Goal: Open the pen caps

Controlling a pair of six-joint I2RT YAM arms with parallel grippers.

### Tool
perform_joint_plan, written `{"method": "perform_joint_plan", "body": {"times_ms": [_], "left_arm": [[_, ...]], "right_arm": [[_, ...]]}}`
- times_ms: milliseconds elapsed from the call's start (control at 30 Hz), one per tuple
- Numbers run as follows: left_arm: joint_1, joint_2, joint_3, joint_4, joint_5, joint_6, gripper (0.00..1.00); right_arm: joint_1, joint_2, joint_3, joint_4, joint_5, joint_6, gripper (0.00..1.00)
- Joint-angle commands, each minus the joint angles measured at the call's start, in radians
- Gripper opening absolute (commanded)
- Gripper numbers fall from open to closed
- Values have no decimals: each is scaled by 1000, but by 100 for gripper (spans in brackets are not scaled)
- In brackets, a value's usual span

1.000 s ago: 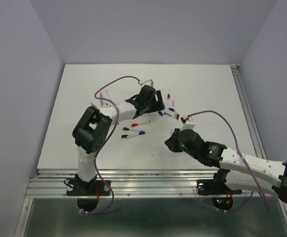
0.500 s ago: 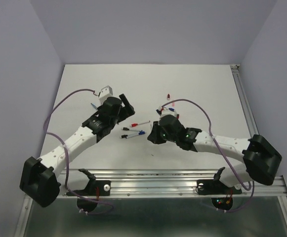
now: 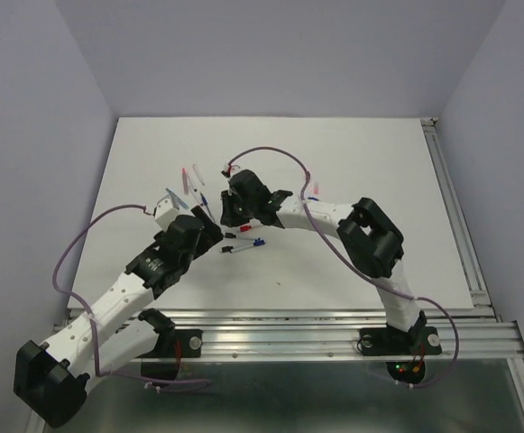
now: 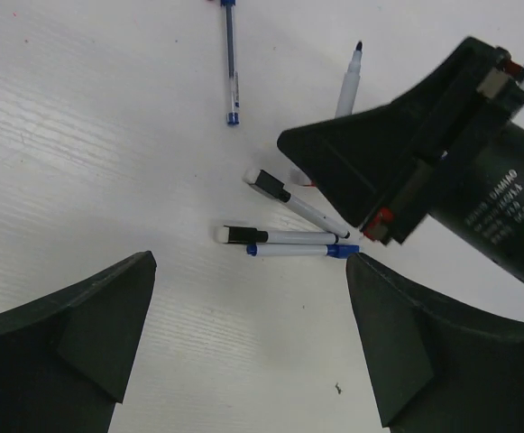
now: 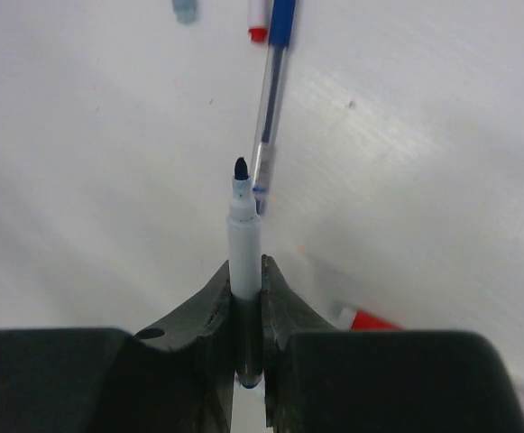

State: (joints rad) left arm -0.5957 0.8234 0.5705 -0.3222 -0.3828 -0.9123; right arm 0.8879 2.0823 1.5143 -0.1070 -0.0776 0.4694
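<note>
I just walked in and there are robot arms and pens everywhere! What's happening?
Two robot arms are working on taking caps off pens. The right gripper is pinching a pen with its cap off and its dark tip showing. The left gripper is wide open, hanging above three pens lying close together on the white table. A blue pen lies farther off.

I log: white table (image 3: 361, 162) | three short white pens (image 4: 284, 236) close together mid-table, two parallel, just beside each other | translucent pen (image 4: 230, 63) apart | white marker (image 5: 242, 244), dark tip exposed | aluminium rail (image 3: 289, 317) along near edge.
</note>
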Motion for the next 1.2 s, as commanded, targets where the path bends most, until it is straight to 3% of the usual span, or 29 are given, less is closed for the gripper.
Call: {"method": "perform_joint_plan", "body": {"times_ms": [0,200,367,600,900,1167], "left_arm": [[2,-32,-6,-32,-62,-4,99],[1,-30,-15,-35,-56,0,99],[2,-32,-21,-23,-51,4,99],[2,-38,-18,-26,-56,7,99],[1,-50,-20,-34,-51,0,99],[2,-64,-26,-12,-15,16,99]], "right_arm": [[-26,106,199,-46,-14,-78,2],[-33,263,420,-135,18,-113,7],[-35,318,478,-175,21,-107,15],[-33,326,480,-178,36,-95,33],[-33,282,468,-189,33,-92,45],[-41,115,339,-183,27,-250,62]]}}
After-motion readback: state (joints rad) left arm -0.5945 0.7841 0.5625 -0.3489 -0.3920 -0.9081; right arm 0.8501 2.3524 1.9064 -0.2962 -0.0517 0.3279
